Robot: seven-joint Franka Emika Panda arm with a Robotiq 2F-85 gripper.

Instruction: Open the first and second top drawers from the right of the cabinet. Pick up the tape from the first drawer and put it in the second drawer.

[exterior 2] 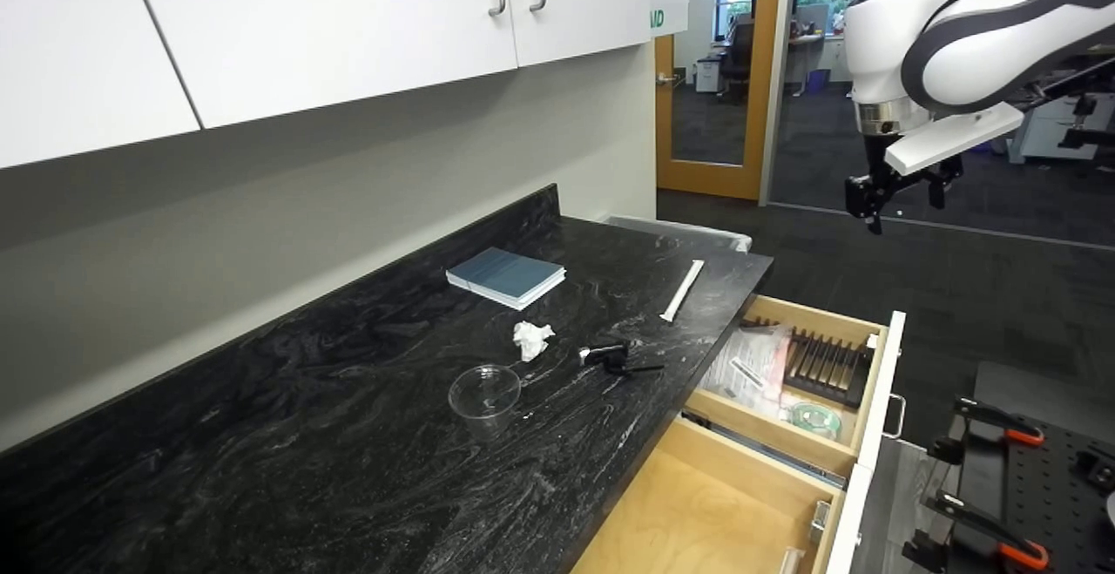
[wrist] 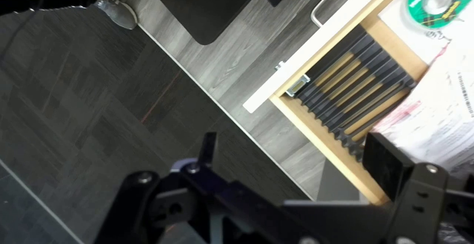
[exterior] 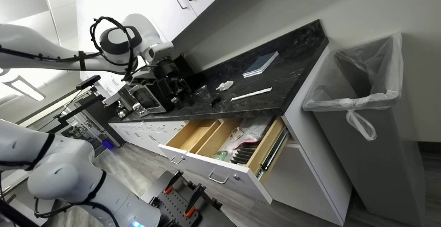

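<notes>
The white cabinet (exterior: pixel 306 182) has a black marbled countertop. Its first drawer (exterior: pixel 237 177) stands open, also in an exterior view (exterior 2: pixel 880 382) and the wrist view (wrist: pixel 314 36). It holds a black slotted rack, a plastic bag and the tape, a green roll (wrist: pixel 431 5) near the drawer front, also visible in an exterior view (exterior 2: pixel 815 420). The second drawer (exterior 2: pixel 706 504) beside it is open, with a small pale item near its front. My gripper (exterior 2: pixel 906 208) is open and empty, raised above drawer height. In the wrist view its fingers (wrist: pixel 296 159) straddle the first drawer's outer side wall.
On the countertop lie a blue book (exterior 2: pixel 505 276), crumpled tissue (exterior 2: pixel 531 341), a clear cup (exterior 2: pixel 485 395), a black item (exterior 2: pixel 614 356) and a white stick (exterior 2: pixel 682 291). A lined grey bin (exterior: pixel 372 144) stands beside the cabinet. A pegboard with clamps (exterior: pixel 175 199) is before the drawers.
</notes>
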